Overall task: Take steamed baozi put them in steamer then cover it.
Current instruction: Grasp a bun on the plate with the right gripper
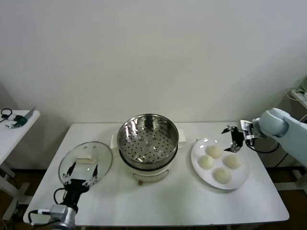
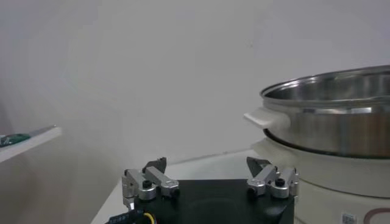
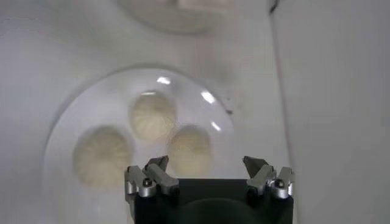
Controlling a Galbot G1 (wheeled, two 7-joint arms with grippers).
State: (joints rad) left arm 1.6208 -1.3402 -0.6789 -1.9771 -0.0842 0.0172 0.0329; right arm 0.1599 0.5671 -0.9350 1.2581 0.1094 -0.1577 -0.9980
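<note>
No readable text or numbers; small mark on steamer (image 2: 341, 164) base illegible

Shiny perforated metal steamer (image 1: 148, 139)

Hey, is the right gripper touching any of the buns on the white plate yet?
Apart. In the right wrist view the right gripper hangs open above the plate, and its fingers close on none of the baozi.
</note>
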